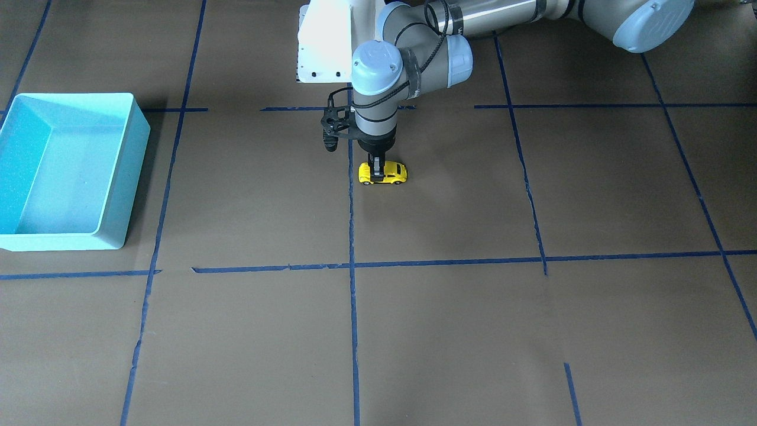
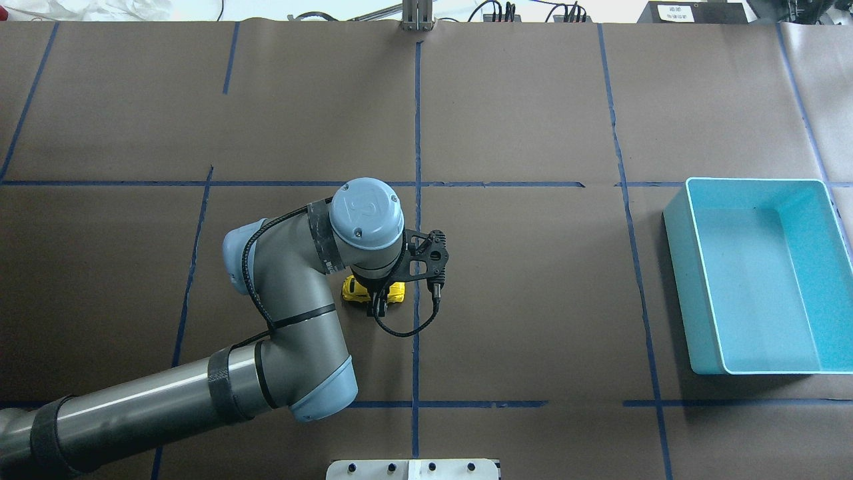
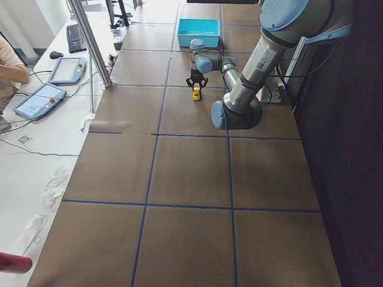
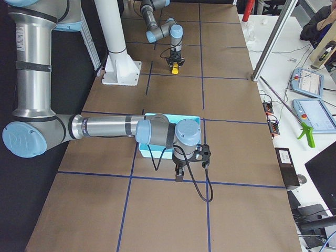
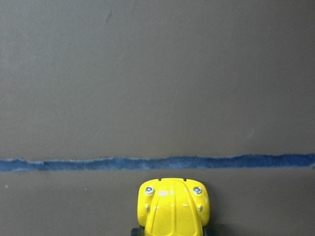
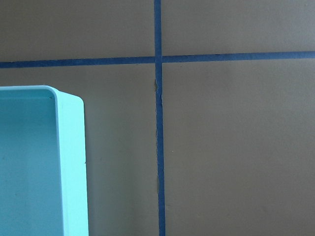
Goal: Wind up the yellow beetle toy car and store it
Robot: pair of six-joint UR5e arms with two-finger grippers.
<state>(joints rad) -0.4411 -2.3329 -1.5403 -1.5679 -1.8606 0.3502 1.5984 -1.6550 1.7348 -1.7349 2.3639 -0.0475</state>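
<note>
Pinching the yellow beetle toy car [image 1: 394, 173] across its width, the left gripper [image 1: 377, 172] stands upright over it, one finger on each flank. The car's wheels are on the table [image 1: 532, 343]. The front-facing and overhead views show the car's long axis running along the table's length. Only the left wrist view tells the ends apart: a rounded end with two small silver lamps, seemingly the nose, juts out ahead of the gripper toward a blue tape line [image 5: 157, 162] just beyond it. That way, well apart from the gripper, sits the turquoise bin [image 1: 133, 177].

The right gripper [image 4: 178, 176] appears only in the right-side view, hovering just beside the bin. Whether its fingers are spread or pressed together cannot be told. Its wrist view shows a bin corner and crossing tape lines.

A white label on a dark box [image 2: 690, 12] past the table's far edge is too small to read.
</note>
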